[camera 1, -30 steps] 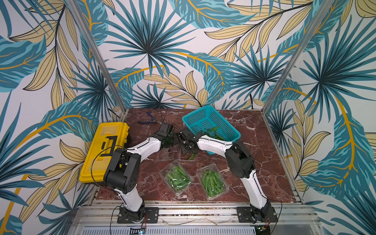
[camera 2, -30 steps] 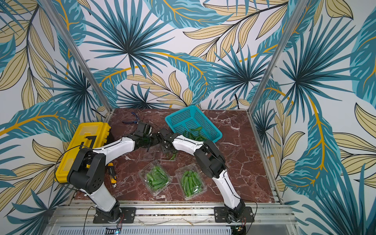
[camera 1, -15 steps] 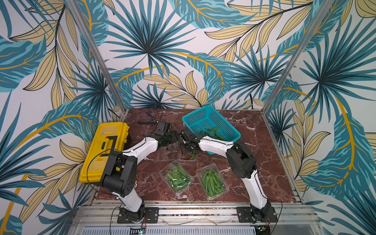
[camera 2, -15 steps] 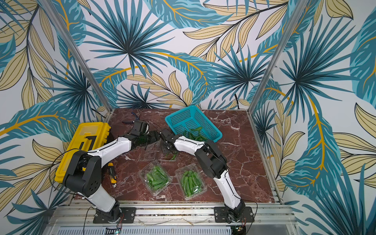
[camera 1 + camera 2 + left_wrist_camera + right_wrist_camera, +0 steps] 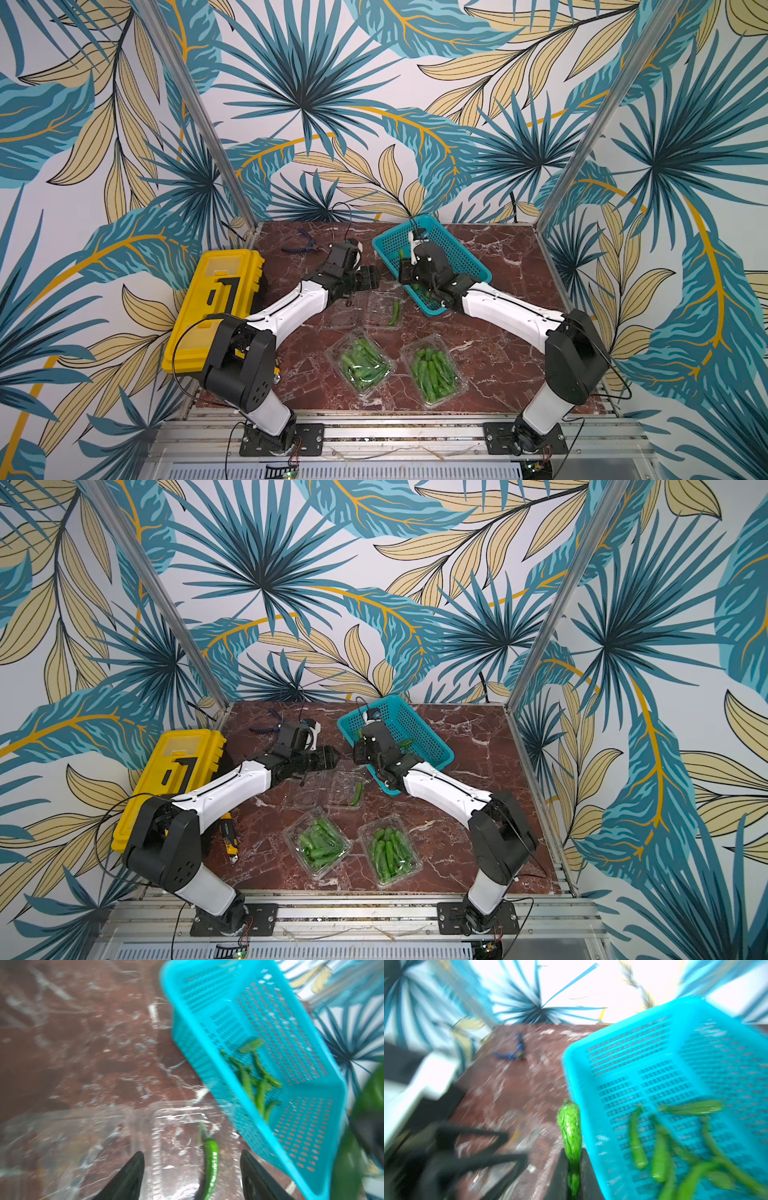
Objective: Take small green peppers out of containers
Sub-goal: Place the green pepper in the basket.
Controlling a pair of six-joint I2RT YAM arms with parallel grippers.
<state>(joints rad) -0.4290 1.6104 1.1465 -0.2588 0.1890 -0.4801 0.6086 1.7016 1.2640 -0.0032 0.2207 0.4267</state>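
1. In a top view, the bench [image 5: 498, 332] is dark red marble with white veins. It is closed in by leaf-print walls [image 5: 307, 83] and slanting metal posts [image 5: 199, 112]. A yellow toolbox [image 5: 216, 299] sits at its left edge, blue-handled pliers [image 5: 301, 245] lie at the back, and a teal basket [image 5: 457, 253] sits skewed at back centre. Near the front, the left container [image 5: 332, 357] and the right container [image 5: 457, 386] lie side by side, packed with small green peppers [image 5: 361, 365]. Behind them an open container [image 5: 376, 309] holds a single pepper [image 5: 395, 312]. The left pincer [image 5: 372, 279] hovers by the open container's far edge, and the right pincer [image 5: 402, 268] is at the basket's left rim.
2. In a top view, a yellow-and-black knife [image 5: 230, 837] lies on the marble beside the left arm.
3. The left wrist view is blurred. The left pincer's jaws stand apart over the open container, with the single pepper lying between them. The basket is just beside it, with several peppers inside.
4. The right wrist view is also blurred. The right pincer is clamped on a held pepper [image 5: 569, 1126], over bare marble just beside the basket's corner. The pliers and the leafy wall lie beyond.
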